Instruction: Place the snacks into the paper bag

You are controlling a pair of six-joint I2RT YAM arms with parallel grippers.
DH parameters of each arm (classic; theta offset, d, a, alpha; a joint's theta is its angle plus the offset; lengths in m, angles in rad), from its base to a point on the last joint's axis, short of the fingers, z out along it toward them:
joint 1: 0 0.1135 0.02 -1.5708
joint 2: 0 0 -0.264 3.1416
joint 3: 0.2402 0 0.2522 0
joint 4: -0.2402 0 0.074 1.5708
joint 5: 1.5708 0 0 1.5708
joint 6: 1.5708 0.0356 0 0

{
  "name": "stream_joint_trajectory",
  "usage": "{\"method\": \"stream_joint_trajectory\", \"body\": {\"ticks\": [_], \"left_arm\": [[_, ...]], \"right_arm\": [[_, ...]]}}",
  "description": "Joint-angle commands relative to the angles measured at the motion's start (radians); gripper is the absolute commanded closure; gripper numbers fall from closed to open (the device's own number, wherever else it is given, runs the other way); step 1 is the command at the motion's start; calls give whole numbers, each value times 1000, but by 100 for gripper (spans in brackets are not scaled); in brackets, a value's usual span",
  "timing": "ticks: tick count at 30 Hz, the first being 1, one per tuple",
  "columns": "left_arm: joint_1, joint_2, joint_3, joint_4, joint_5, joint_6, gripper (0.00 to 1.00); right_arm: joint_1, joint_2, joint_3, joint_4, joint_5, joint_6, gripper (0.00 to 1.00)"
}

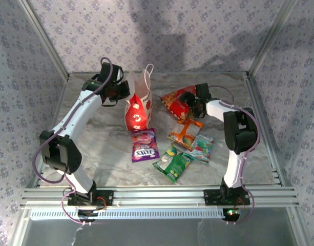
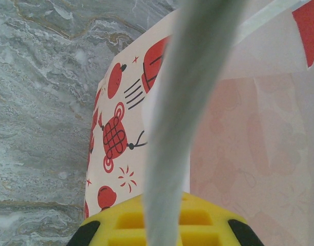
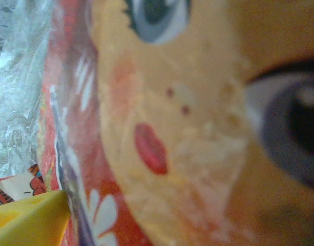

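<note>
Left claw (image 1: pixel 121 91): shut tight. The white string handle (image 2: pixel 187 102) runs straight down into its yellow jaws, so it appears to have the paper bag (image 1: pixel 138 107) by that handle, though the wrist view is too close and blurred to be sure. The bag stands upright near the far edge of the bench (image 1: pixel 95 154), a little left of centre.

Right claw (image 1: pixel 193 105): at the larger red packet (image 1: pixel 176 102), just right of the bag and also near the far edge. One yellow fingertip (image 3: pixel 23 220) sits beside the packet's printed face. I cannot tell whether the jaws have closed on it or only stand around it.

The other snacks lie flat mid-bench, towards the near edge: purple packet (image 1: pixel 145 145), orange packet (image 1: pixel 185 132), teal packet (image 1: pixel 202 147), green packet (image 1: pixel 172 164).

Risks:
- The red packet is glossy and the biggest. A thin pinch on its edge could let it slip or swing on the lift.
- The bag is light and tall. If my left claw tugs the handle sideways, or the packet catches the rim going in, the bag could tip or fold.
- My left claw is close to the bag mouth, so the two could knock together when the right one comes over.

Hard to make out:
- How wide the bag mouth gapes; from above it looks narrow.
- My right claw's second finger.
- Whether the orange and teal packets overlap or only touch.
</note>
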Motion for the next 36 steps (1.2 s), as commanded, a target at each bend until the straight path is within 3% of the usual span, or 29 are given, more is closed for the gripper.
{"method": "stream_joint_trajectory", "body": {"ticks": [1, 10, 14, 16, 19, 26, 36], "left_arm": [[6, 29, -3, -22, 29, 15, 100], [6, 30, -5, -16, 31, 3, 100], [6, 31, -2, -20, 28, -2, 100], [6, 28, -1, -22, 26, -5, 100], [6, 24, 2, -20, 22, -7, 100], [6, 25, 8, -28, 12, -5, 100], [6, 27, -2, -33, -2, -2, 100]], "right_arm": [[-27, 12, -37, -41, -14, 18, 13], [-126, -37, -165, -124, -67, -80, 14], [-158, -62, -196, -49, -145, -103, 18], [-158, -75, -176, -56, -157, -126, 20], [-155, -86, -139, -93, -152, -158, 15], [-148, -106, -142, 38, -207, -155, 13], [-130, -91, -91, 59, -208, -153, 10]]}}
